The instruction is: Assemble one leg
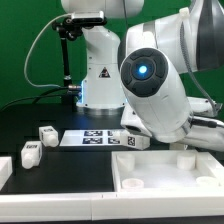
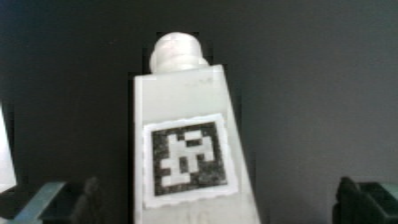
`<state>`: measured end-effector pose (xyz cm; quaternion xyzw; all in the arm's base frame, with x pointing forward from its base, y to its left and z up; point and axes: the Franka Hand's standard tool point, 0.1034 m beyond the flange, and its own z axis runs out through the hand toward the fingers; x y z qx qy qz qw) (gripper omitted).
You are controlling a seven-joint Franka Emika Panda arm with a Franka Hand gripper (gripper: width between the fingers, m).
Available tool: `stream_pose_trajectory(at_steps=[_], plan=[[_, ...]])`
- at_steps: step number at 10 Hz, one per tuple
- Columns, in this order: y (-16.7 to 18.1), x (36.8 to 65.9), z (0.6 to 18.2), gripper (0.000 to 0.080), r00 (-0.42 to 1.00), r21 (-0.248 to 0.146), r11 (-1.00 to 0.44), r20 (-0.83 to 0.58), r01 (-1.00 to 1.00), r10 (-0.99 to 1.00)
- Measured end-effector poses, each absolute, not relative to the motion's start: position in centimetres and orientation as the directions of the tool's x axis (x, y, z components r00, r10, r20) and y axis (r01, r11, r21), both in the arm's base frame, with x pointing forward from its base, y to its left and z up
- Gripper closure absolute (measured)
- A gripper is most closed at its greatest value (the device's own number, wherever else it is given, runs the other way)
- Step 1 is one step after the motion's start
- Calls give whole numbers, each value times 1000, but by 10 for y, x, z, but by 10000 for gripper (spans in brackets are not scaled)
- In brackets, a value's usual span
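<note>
In the wrist view a white leg [image 2: 185, 135] lies on the black table. It has a black-and-white tag on its upper face and a rounded peg [image 2: 178, 46] at its far end. My gripper [image 2: 210, 204] is open wide above it, with one dark finger [image 2: 47, 202] on each side and neither touching it. The leg sits closer to one finger than the other. In the exterior view the gripper is hidden behind the arm's own body, and a white leg [image 1: 133, 141] shows just below the arm.
The big white tray-like part [image 1: 165, 176] lies at the front on the exterior view's right. The marker board [image 1: 95, 138] lies mid-table. Two more small legs [image 1: 46, 133] [image 1: 30, 154] and a white piece [image 1: 4, 172] lie on the exterior view's left.
</note>
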<state>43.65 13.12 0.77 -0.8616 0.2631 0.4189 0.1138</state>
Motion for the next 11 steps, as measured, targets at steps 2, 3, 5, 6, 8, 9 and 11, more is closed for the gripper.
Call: stream_pose_trajectory(at_steps=[2, 3, 5, 6, 8, 9, 11], plan=[[131, 436, 7, 409, 510, 25, -835, -782, -549, -359], [129, 437, 9, 409, 511, 20, -836, -784, -548, -353], [103, 459, 42, 515, 522, -37, -834, -794, -551, -310], [87, 478, 67, 515, 523, -70, -829, -805, -554, -282], [74, 520, 96, 515, 583, -115, -830, -764, -545, -277], [78, 522, 95, 515, 594, -116, -833, -754, -541, -281], [78, 533, 91, 514, 661, -133, -825, -672, -550, -333]])
